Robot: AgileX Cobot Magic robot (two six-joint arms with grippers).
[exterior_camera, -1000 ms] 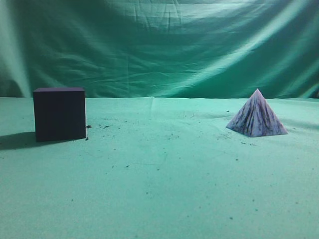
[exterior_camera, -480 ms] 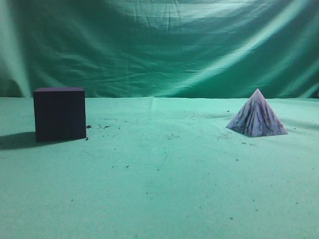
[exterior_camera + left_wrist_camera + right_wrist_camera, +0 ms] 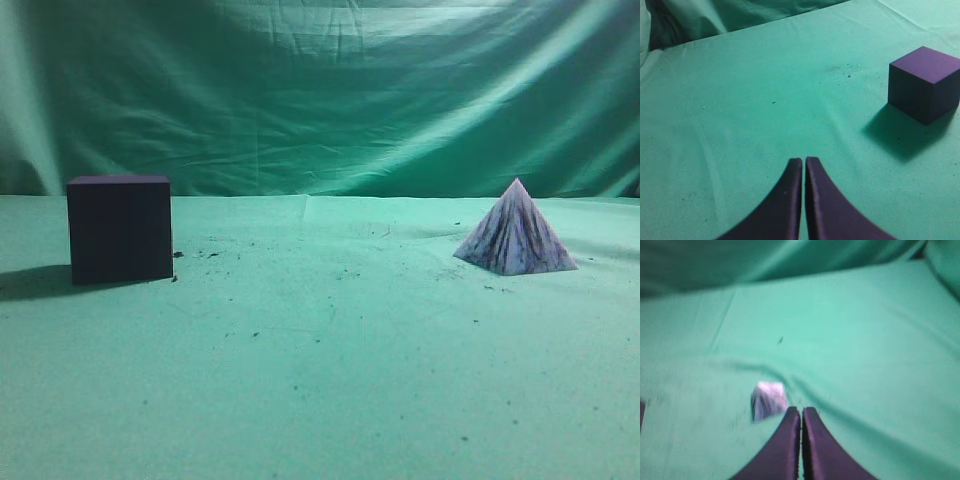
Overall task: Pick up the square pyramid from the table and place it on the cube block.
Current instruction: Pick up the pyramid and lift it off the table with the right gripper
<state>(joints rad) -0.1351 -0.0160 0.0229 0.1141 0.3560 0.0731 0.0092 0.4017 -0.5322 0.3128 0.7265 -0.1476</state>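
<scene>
The white square pyramid (image 3: 516,236) with dark marbled streaks stands on the green table (image 3: 330,340) at the right. In the blurred right wrist view it (image 3: 768,399) lies just left of and beyond my right gripper (image 3: 801,411), which is shut and empty. The dark purple-black cube block (image 3: 120,228) stands at the left. In the left wrist view it (image 3: 925,82) sits to the upper right of my left gripper (image 3: 803,160), which is shut and empty, well apart from it. Neither gripper shows in the exterior view.
A wrinkled green backdrop curtain (image 3: 320,90) hangs behind the table. Small dark specks (image 3: 215,253) lie on the cloth near the cube. A fold in the cloth (image 3: 760,367) runs past the pyramid in the right wrist view.
</scene>
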